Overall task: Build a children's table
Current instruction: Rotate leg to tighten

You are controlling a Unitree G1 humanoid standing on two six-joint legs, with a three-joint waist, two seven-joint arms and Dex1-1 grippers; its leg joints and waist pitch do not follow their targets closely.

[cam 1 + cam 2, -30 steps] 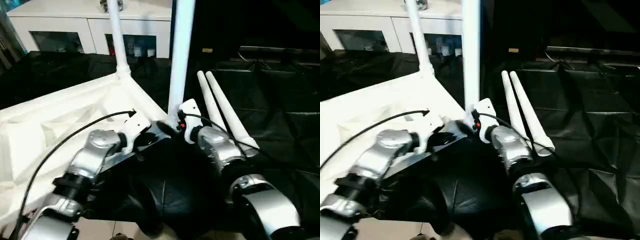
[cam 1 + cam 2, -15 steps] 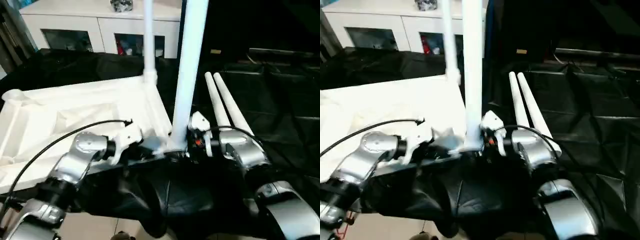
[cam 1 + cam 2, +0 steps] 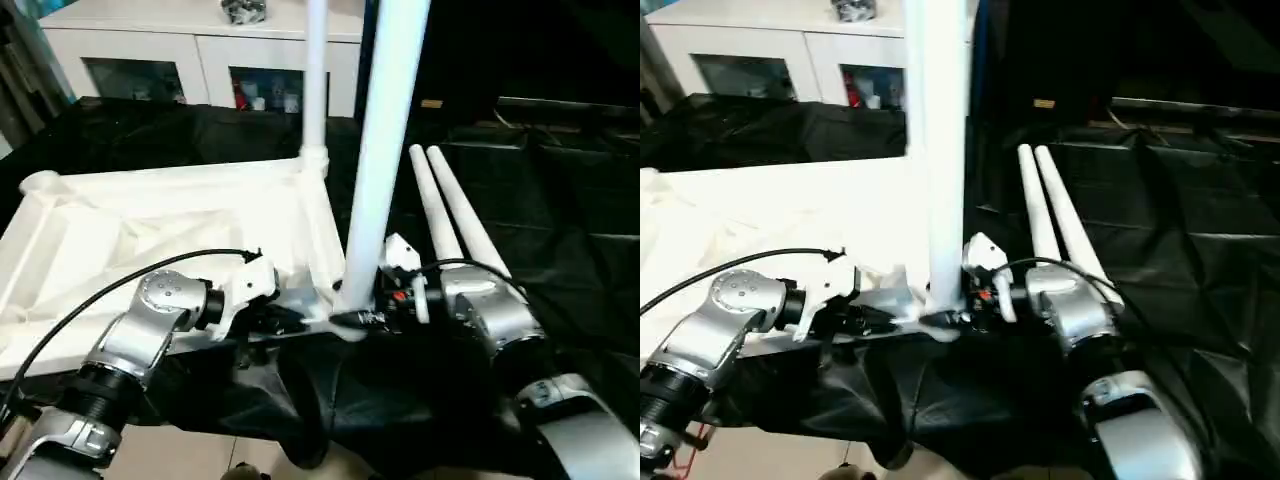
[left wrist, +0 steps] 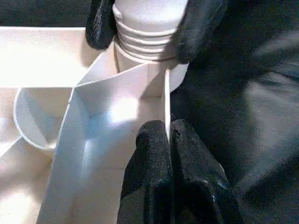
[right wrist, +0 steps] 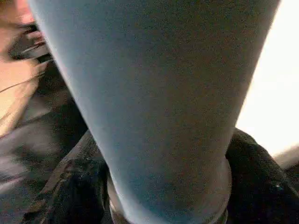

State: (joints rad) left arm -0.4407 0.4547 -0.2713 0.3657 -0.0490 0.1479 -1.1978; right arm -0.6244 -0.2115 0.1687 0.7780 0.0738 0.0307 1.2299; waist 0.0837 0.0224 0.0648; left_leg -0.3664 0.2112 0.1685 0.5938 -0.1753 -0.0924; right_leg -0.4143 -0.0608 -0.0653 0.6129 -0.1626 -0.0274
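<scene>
The right tool [image 4: 149, 25] has its 2 black fingers [image 4: 202, 25] around the threaded base of an upright leg [image 3: 385, 150] at the near corner socket [image 4: 145, 77] of the upturned table top [image 3: 150, 225]. The left tool [image 4: 167, 154] is pinched shut on a thin rib [image 4: 166, 100] beside that socket. To do this well, keep the leg square to the socket and turn it while the left tool steadies the corner. The leg's long axis runs vertically, its free end pointing up. A 2nd leg [image 3: 315, 80] stands at the far corner; 2 spare legs [image 3: 450, 215] lie on the black cloth [image 3: 560, 220].
</scene>
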